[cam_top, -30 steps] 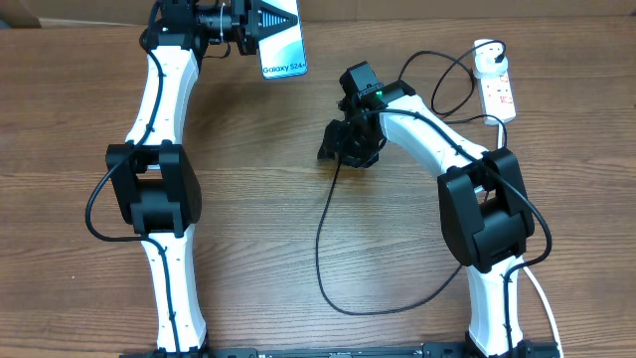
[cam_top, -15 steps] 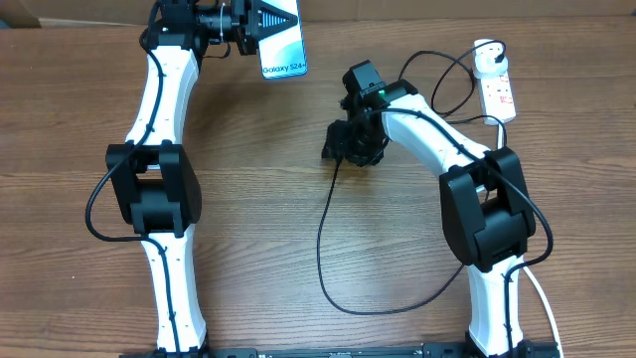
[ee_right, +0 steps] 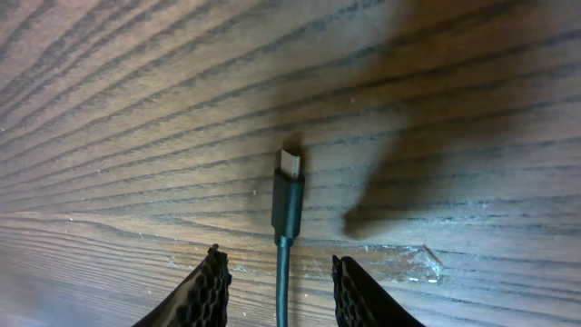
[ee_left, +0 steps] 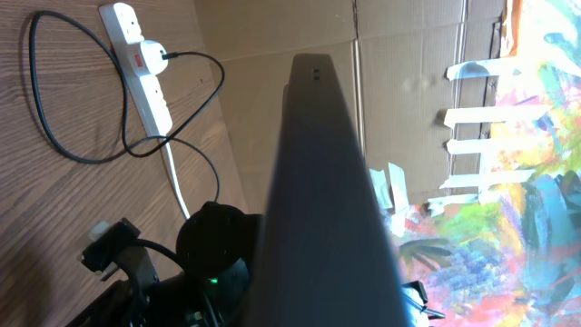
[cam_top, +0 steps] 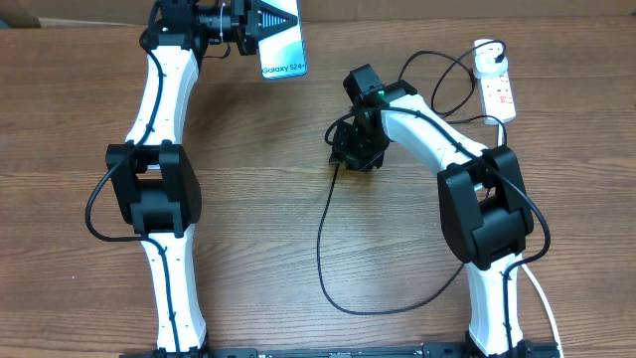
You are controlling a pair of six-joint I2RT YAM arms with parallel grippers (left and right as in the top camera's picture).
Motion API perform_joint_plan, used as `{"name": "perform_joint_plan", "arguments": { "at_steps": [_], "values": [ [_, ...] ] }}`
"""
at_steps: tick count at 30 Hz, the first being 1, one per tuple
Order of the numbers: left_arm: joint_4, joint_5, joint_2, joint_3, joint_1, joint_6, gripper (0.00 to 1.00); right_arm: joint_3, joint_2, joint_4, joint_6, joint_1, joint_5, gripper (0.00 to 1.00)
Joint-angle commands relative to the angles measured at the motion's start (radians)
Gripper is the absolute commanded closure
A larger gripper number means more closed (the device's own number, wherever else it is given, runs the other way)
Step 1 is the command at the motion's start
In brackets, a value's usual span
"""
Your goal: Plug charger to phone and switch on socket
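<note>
Left gripper (cam_top: 256, 22): I'm clamped on the phone (cam_top: 284, 48), seemingly at one end.
Right gripper (ee_right: 283, 277): my fingers are spread astride the charger (ee_right: 287, 204), right of the phone.
Socket (cam_top: 498, 89): farther right.

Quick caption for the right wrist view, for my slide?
Right gripper, open, straddles the charger connector lying on the wooden table.

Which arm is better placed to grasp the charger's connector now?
Right: the right gripper hovers over the charger tip, fingers open either side. The left gripper is shut on the phone, far off.
</note>
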Motion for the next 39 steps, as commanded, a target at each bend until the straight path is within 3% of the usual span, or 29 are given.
{"name": "perform_joint_plan", "arguments": {
  "at_steps": [1, 24, 27, 29, 31, 35, 39],
  "values": [
    [0.005, 0.038, -0.03, 0.028, -0.005, -0.006, 0.96, 0.012, 0.01, 0.002, 0.018, 0.006, -0.013, 0.64],
    [0.004, 0.038, -0.03, 0.028, -0.005, -0.006, 0.96, -0.105, 0.012, 0.176, 0.04, 0.019, -0.004, 0.78],
    [0.001, 0.038, -0.03, 0.028, -0.005, -0.007, 0.96, -0.105, 0.012, 0.177, 0.04, 0.019, -0.001, 0.84],
    [0.001, 0.038, -0.03, 0.028, -0.005, -0.007, 0.96, -0.106, 0.012, 0.176, 0.04, 0.019, -0.001, 0.95],
    [0.001, 0.038, -0.03, 0.028, -0.005, -0.007, 0.96, -0.113, 0.012, 0.18, 0.036, 0.02, -0.002, 0.96],
    [0.001, 0.038, -0.03, 0.028, -0.005, -0.014, 0.96, -0.11, 0.011, 0.187, -0.098, 0.016, -0.071, 0.96],
    [0.001, 0.038, -0.03, 0.028, -0.005, -0.022, 0.96, -0.102, -0.027, 0.183, -0.307, -0.021, -0.34, 0.96]
  ]
}}
